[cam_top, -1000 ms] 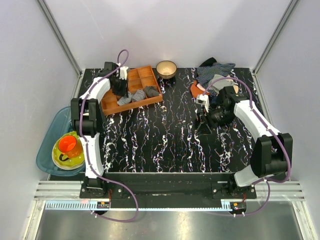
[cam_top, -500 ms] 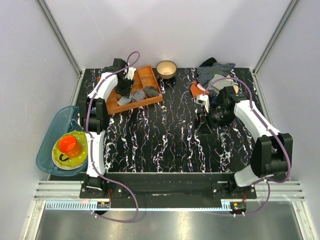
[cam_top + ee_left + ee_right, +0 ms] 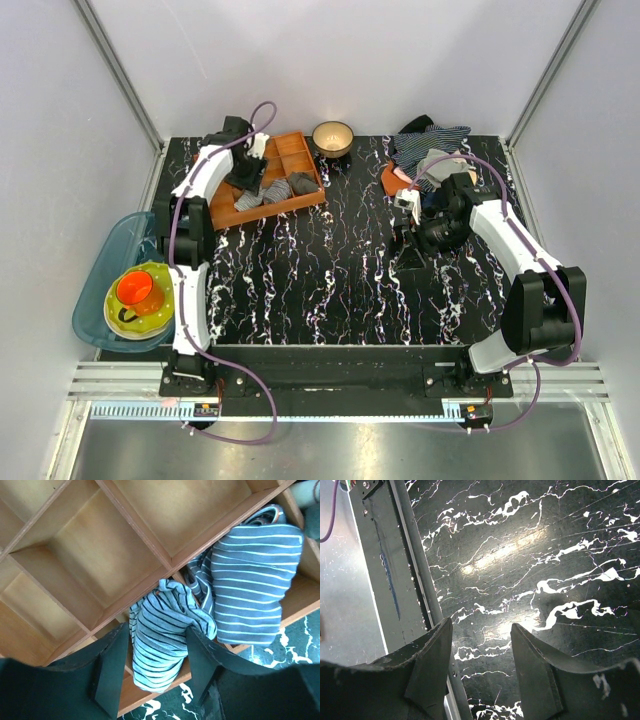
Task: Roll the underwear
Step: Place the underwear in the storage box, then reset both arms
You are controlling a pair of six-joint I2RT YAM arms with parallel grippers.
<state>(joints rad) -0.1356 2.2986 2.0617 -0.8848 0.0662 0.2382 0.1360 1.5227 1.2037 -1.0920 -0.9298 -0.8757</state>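
The underwear point(image 3: 162, 640) is a rolled bundle of pale cloth with thin dark pinstripes. It lies in a front compartment of the wooden tray point(image 3: 90, 555), next to a darker blue-grey striped roll point(image 3: 252, 585). My left gripper point(image 3: 156, 665) is open, with one finger on each side of the roll. In the top view the roll point(image 3: 250, 200) shows just below my left gripper point(image 3: 245, 180) over the tray point(image 3: 222, 210). My right gripper point(image 3: 406, 252) is open and empty, low over the marble table point(image 3: 520, 555), right of the middle.
A heap of clothes point(image 3: 432, 150), with navy striped and black cloth, lies at the back right. A bowl point(image 3: 333, 135) stands to the right of the tray's back corner. A teal bin point(image 3: 95, 300) with a yellow plate and an orange cup point(image 3: 135, 290) sits off the table's left edge.
My left arm has shifted a little to the right while its gripper stayed over the tray. My right arm has hardly moved.
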